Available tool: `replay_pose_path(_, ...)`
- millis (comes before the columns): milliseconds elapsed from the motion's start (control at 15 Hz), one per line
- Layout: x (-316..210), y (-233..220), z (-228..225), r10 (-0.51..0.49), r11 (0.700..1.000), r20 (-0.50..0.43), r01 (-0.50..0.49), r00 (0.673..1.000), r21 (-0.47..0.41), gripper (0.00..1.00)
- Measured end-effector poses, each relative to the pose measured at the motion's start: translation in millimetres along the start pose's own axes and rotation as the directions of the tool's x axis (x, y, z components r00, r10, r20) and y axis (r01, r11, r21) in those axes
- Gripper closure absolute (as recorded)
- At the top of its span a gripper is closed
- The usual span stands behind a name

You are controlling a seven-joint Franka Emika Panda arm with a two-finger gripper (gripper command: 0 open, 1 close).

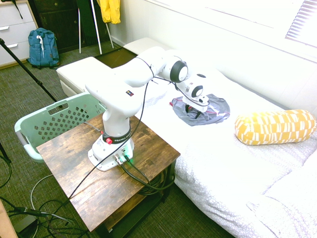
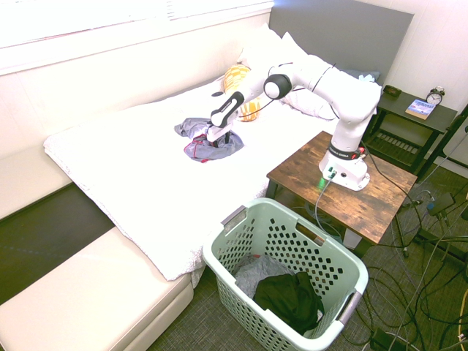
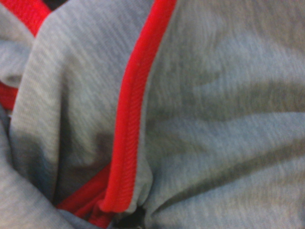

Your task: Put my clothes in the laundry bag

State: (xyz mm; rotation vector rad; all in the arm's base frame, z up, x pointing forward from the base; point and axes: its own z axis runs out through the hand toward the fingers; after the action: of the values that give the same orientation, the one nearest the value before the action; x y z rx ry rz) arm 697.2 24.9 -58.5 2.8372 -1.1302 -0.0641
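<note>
Your claw [image 1: 193, 113] points straight down onto the grey garment [image 1: 214, 110] with red trim, its dark fingers spread and their tips pressed into the crumpled fabric; nothing is pinched between them. The garment lies bunched on the white bed [image 1: 233, 163], near the middle of the mattress, with the yellow-and-white bolster pillow [image 1: 275, 127] lying apart from it toward the head of the bed. In the wrist view you see only grey knit cloth [image 3: 214, 119] filling the picture, with a red trim band [image 3: 131, 119] running across its folds. The mint-green laundry basket [image 2: 241, 234] stands on the carpet at the foot corner of the bed, beside the wooden counter [image 2: 380, 208] that carries the arm, and it already holds a dark garment [image 2: 289, 296] and some pale cloth. A blue backpack [image 1: 42, 47] leans by the drawers across the room.
</note>
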Motion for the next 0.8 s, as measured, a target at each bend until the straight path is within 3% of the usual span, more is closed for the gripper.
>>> replay_pose_path(800, -24.2, -16.8, 3.8, -0.043, 0.999, 0.005, 0.043, 0.999, -0.001, 1.00)
